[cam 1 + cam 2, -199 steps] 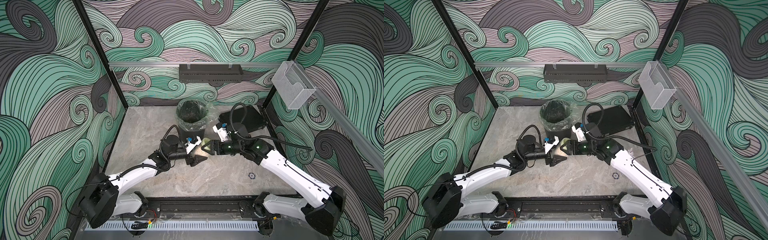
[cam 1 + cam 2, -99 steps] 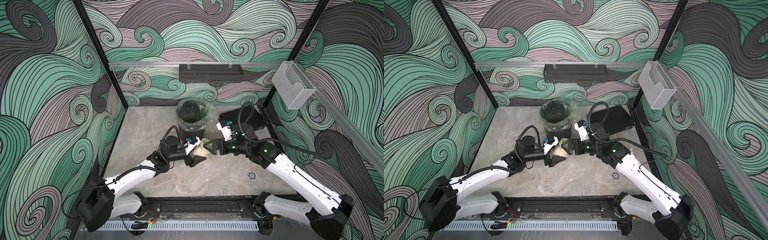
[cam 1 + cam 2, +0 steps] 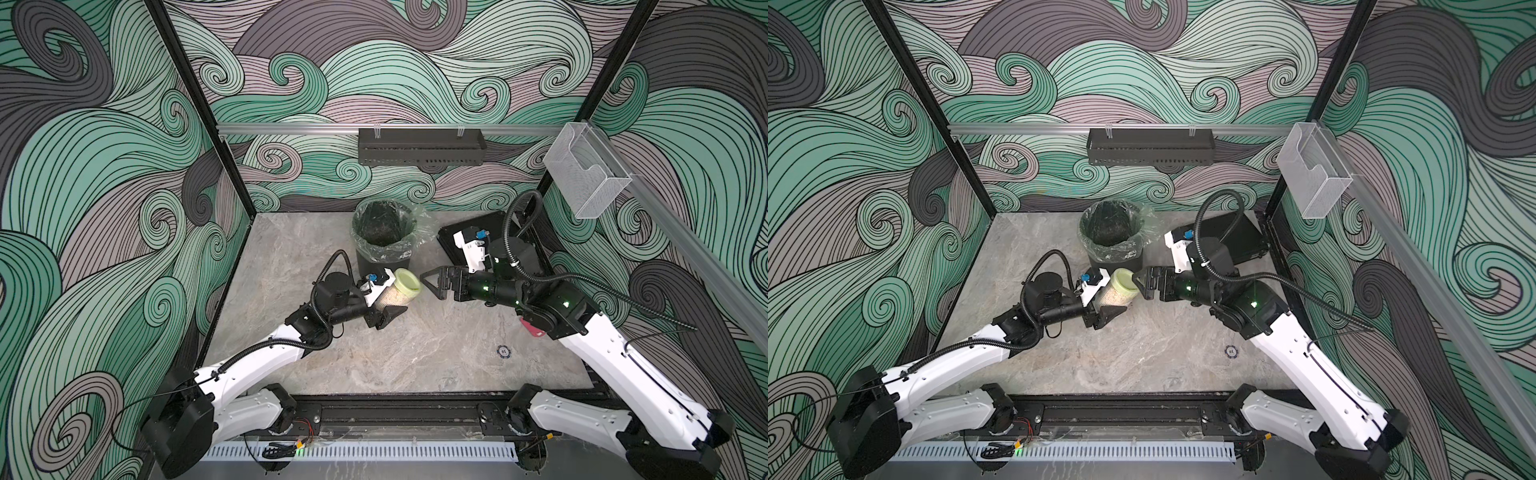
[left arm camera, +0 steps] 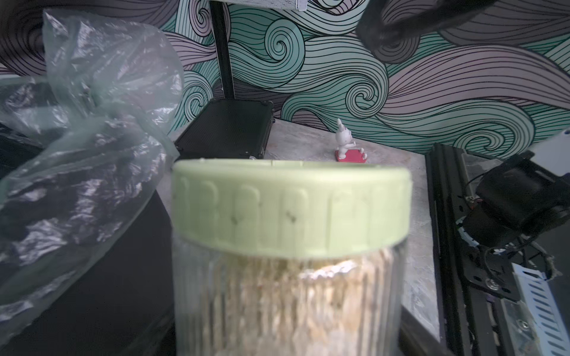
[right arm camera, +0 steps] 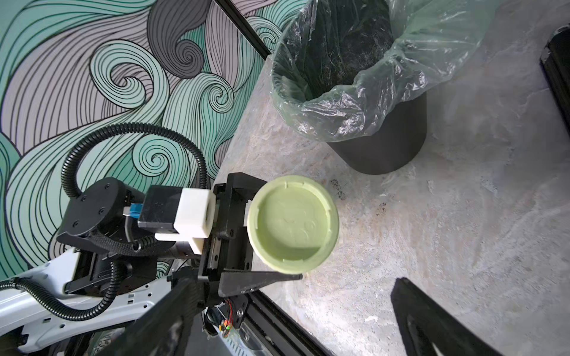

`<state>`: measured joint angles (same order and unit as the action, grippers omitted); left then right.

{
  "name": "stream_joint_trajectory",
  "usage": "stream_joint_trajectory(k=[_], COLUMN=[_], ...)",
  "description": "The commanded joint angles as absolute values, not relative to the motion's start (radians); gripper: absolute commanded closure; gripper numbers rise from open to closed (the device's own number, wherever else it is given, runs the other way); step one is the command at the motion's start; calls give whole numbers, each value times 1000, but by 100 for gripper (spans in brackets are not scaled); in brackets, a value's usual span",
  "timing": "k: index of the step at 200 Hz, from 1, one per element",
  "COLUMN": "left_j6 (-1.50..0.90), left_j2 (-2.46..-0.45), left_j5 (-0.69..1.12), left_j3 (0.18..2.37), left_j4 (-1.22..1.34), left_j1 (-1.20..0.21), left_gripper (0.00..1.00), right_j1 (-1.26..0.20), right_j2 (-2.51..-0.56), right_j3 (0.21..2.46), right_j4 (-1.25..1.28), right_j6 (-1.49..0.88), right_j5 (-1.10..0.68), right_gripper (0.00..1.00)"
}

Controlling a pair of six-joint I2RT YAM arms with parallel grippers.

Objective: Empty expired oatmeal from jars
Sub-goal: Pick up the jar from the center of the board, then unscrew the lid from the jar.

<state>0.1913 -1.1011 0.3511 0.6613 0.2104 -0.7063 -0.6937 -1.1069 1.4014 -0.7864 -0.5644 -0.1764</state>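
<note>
Both top views: left hand (image 3: 386,299) grips the small clear glass jar (image 3: 395,296); its pale green round lid (image 3: 407,284) faces the empty, wide-open right hand (image 3: 429,286).

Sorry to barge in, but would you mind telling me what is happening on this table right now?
The left hand grips a glass jar of oatmeal, held roughly upright beside the lined bin. The jar's pale green lid is on, so nothing has been poured out yet. The right hand is open and faces the lid without touching it.
</note>
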Motion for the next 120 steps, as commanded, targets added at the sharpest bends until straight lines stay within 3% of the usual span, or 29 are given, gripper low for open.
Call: stream_joint_trajectory(k=[1,28,82,120], left_j6=[422,628,923,1054], left_j2=[-1034,-1014,-1018,-1057], left_j5=[270,191,-145,-217], left_j3=[757,752,672,664], left_j4=[206,200,499,655], left_j1=[-738,-750,-819,-855], left_gripper=[100,100,100,100], right_j1=[-693,-693,-701,-707], right_j2=[-1168,-1194,-1186,-1230], right_j3=[1570,1658,1658,1652], right_j4=[-1034,-1091,-1093,-1004], right_j6=[-555,-702,-1057,-1203], right_j5=[-122,-183,-140,-187], right_gripper=[1,1,1,1])
